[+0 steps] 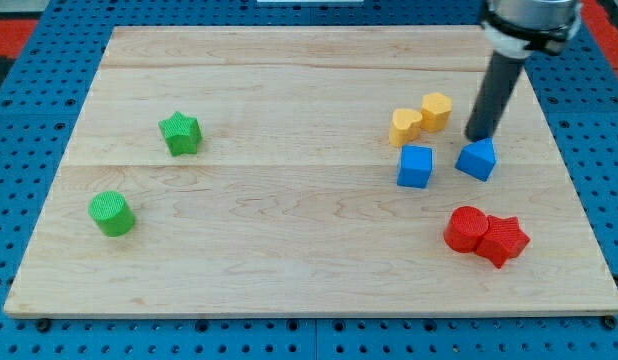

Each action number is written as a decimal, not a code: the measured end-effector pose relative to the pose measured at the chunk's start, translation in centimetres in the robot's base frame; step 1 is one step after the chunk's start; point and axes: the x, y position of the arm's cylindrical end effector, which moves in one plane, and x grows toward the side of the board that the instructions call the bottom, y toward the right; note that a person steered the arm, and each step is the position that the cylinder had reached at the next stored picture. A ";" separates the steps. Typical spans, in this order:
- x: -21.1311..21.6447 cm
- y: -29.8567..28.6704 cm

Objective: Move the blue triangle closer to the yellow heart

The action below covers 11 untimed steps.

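Observation:
The blue triangle (476, 159) lies on the wooden board (289, 200) at the view's right. The yellow heart (406, 126) sits up and to the left of it, touching a yellow hexagon (436, 110). My tip (479, 136) stands just above the blue triangle's top edge, touching or nearly touching it, to the right of the yellow blocks. A blue cube (415, 166) lies between the heart and the triangle, directly below the heart and left of the triangle.
A red cylinder (466, 229) and a red star (503, 240) sit together at the lower right. A green star (179, 133) and a green cylinder (112, 213) lie at the view's left. Blue pegboard surrounds the board.

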 end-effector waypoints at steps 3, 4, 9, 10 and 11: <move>-3.0 -8.7; -3.0 2.9; 4.1 -1.3; 6.7 -1.4; 7.1 -4.3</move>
